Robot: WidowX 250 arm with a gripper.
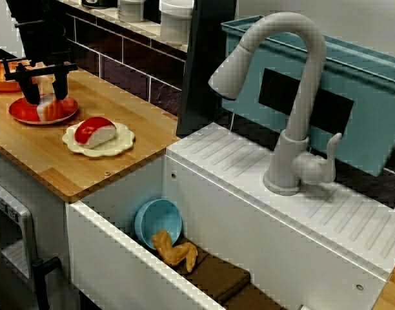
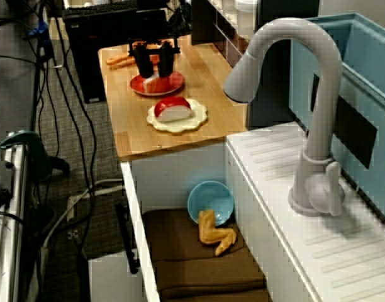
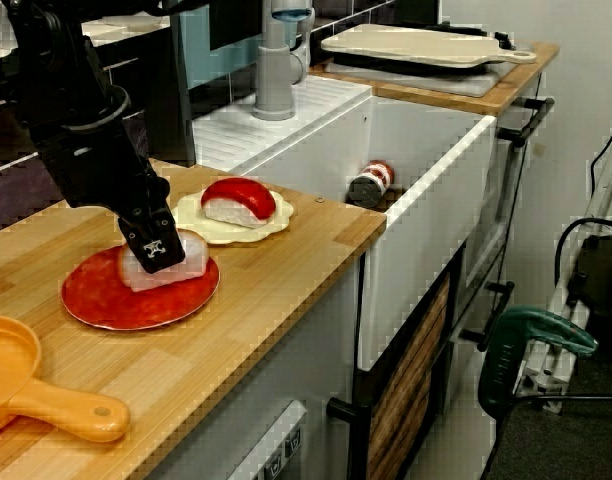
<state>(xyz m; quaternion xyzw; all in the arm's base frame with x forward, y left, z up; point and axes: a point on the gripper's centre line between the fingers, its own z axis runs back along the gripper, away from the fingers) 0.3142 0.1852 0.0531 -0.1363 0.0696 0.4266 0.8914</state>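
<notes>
On the wooden tabletop (image 3: 276, 290), beside the white sink (image 3: 426, 200), I read the hand (image 1: 46, 97) above plate level over the red plate (image 3: 91, 300). Hand state: fingers about half open, one on each flank of the orange-topped nigiri (image 3: 192, 258), and I judge them not yet closed on it. Position of the piece: on the red plate, its underside apparently touching the plate surface. The view from the tabletop end shows no gap beneath it.

Progress, as judged from these views:
1. Hand aligned over the piece: done.
2. Grip on the piece: not yet made.
3. Piece raised off the plate: not done.

Surroundings: a cream scalloped plate (image 1: 123, 137) lies just beside the red plate, toward the sink, and carries a red-topped nigiri (image 1: 93, 131). An orange pan (image 3: 31, 385) lies on the other side of the red plate. Below the faucet (image 1: 294, 97), the sink basin holds a blue bowl (image 1: 157, 221) leaning on its side against the wall, with a yellow toy food item (image 1: 175, 250) touching it; both are well apart from the hand
</notes>
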